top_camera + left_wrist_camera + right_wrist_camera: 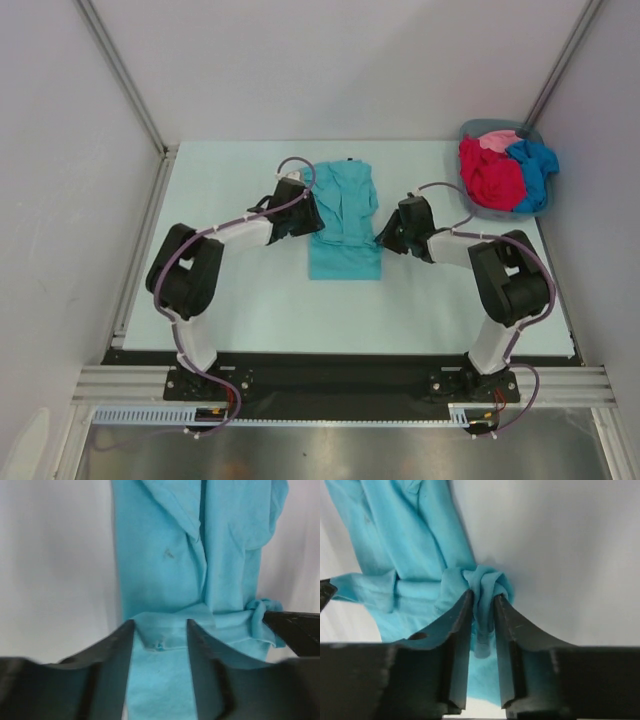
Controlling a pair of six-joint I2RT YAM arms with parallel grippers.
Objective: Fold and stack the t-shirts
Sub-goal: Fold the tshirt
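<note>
From above, a teal t-shirt (345, 222) lies on the bench (230, 300), narrowed into a strip, with the left tool (308, 215) and right tool (385, 236) at opposite edges, probably to fold it across. Red, pink and blue shirts (490, 172) wait in a basket (492, 214) far right. Left wrist view: the left tool (160, 627) stands released, fingers apart over a flat fold. Right wrist view: the right tool (482, 600) flanks a bunched edge; pinched or freed, I cannot tell.
</note>
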